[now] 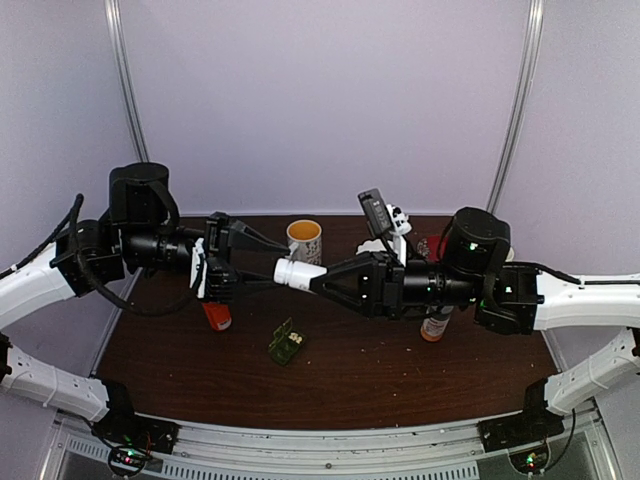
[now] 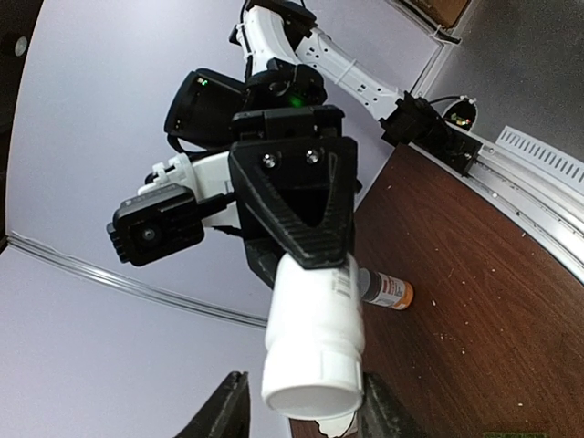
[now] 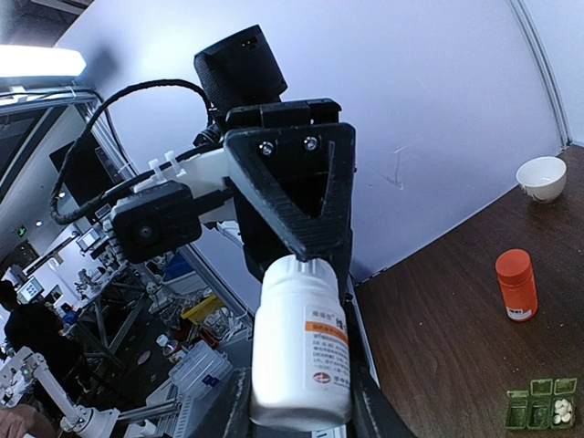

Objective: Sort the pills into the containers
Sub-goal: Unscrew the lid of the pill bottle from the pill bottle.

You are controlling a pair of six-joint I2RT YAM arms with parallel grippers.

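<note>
the cap (image 2: 310, 388) of the white bottle (image 1: 298, 273) is to be gripped squarely before twisting. the body is being clamped by the right pincer (image 3: 297, 406); the cap is being flanked narrowly by the left pincer (image 2: 306, 412), a thin gap showing. the green pill box (image 1: 285, 343) is lying at six o'clock from the bottle.

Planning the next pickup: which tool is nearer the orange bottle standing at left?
Left. The left tool hovers just above and right of the orange bottle; the right tool sits farther right, clamping the white bottle.
</note>
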